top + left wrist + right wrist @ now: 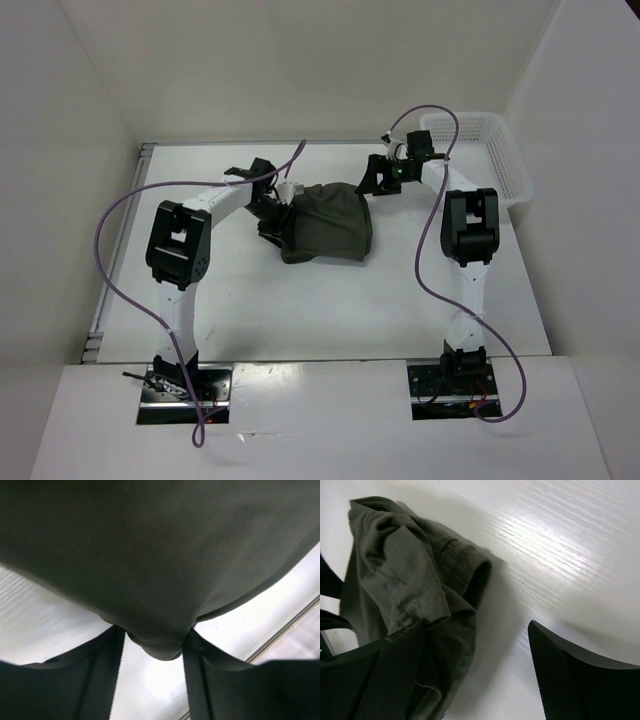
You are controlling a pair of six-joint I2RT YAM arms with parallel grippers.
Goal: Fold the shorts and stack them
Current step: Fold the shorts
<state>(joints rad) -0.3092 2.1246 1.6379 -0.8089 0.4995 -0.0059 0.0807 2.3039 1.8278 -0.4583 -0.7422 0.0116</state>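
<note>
The dark olive-green shorts [328,225] lie bunched in the middle of the white table [250,300]. My left gripper [274,214] is at the shorts' left edge. In the left wrist view it [155,632] is closing on a wad of the shorts [160,555], and the fabric drapes over most of that view. My right gripper [373,182] is open at the shorts' far right corner. In the right wrist view it [477,626] is empty, with its left finger [390,675] over the crumpled hem of the shorts [405,575] and its right finger over bare table.
A white mesh plastic basket [497,160] stands at the far right corner of the table. White walls close in the table on the left, back and right. A metal rail [118,260] runs along the left edge.
</note>
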